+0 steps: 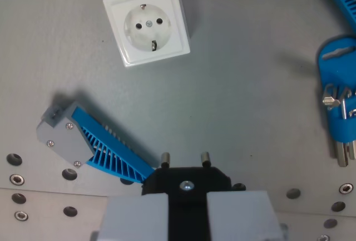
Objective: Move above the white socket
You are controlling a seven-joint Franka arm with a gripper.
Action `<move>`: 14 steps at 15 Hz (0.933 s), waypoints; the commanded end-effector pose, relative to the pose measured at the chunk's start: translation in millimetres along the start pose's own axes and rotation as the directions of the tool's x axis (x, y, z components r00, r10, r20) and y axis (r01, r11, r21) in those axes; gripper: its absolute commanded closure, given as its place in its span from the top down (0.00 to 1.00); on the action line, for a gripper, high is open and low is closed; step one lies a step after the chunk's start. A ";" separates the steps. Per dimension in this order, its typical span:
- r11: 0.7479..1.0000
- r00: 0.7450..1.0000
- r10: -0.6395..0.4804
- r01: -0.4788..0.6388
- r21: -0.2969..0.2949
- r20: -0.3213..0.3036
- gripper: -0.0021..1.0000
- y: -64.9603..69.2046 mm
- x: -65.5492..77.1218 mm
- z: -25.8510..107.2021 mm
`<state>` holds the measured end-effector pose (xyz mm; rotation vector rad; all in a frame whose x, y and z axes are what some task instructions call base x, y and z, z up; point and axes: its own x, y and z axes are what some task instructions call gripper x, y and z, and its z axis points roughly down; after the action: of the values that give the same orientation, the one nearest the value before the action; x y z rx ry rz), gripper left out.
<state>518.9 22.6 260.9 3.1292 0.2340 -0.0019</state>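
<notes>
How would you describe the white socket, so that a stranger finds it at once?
Look at the grey table, toward the top of the wrist view, left of centre. The white socket is a square block with a round recess and two dark holes. Its neighbours are blue, grey or black; it alone is white.

The claw (188,219) shows at the bottom edge of the wrist view as two pale grey, flat-faced, block-like fingers (133,219) with squared corners, set side by side. Their surfaces look smooth and matt, without visible markings, and the lower ends run out of the picture. At the wrist view's right the second grey finger matches the first in colour and shape, and small dark rounded details sit just beside the outer lower corners of both, too cut off to make out clearly.
</notes>
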 end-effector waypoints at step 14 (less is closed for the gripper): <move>1.000 1.000 -0.023 0.023 0.004 -0.011 0.00 -1.0 1.1 6.6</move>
<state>518.6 23.5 258.3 3.1290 0.2375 -0.0094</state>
